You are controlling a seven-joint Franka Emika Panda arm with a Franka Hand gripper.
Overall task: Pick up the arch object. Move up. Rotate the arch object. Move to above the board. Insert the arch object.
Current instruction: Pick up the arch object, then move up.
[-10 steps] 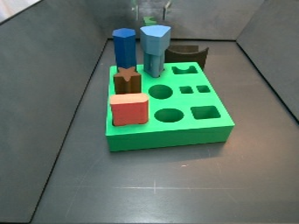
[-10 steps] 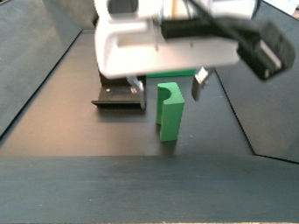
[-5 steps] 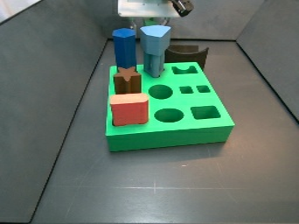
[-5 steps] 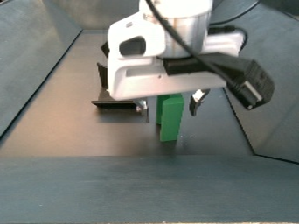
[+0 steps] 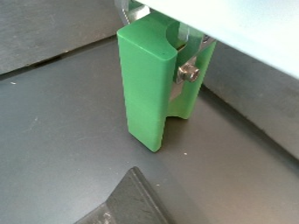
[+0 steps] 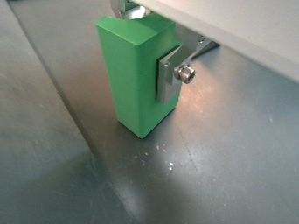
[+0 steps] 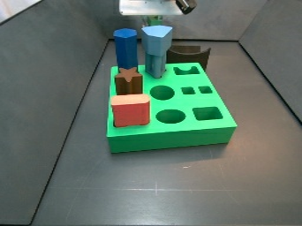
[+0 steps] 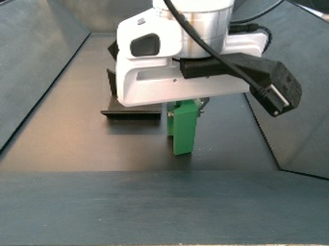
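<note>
The white arm hangs at the back of the enclosure, its two-finger gripper (image 7: 154, 18) low beyond the rear edge of the thick bright green board (image 7: 189, 128) with shaped holes. Both wrist views show silver finger plates (image 5: 187, 68) against a tall green block (image 5: 146, 83), closing on it. The dark brown, almost black arch object (image 7: 189, 55) with its curved scoop sits at the board's far edge, below and beside the gripper, untouched.

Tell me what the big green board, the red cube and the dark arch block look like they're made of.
The thick green board looks like matte plastic: uniform colour, crisp cut holes, possibly printed. The red cube shows the same flat, even finish, likely plastic. The dark brown arch block behind the board looks matte too; plastic or painted wood, I cannot tell. The gripper hangs beyond the board's far end.
</note>
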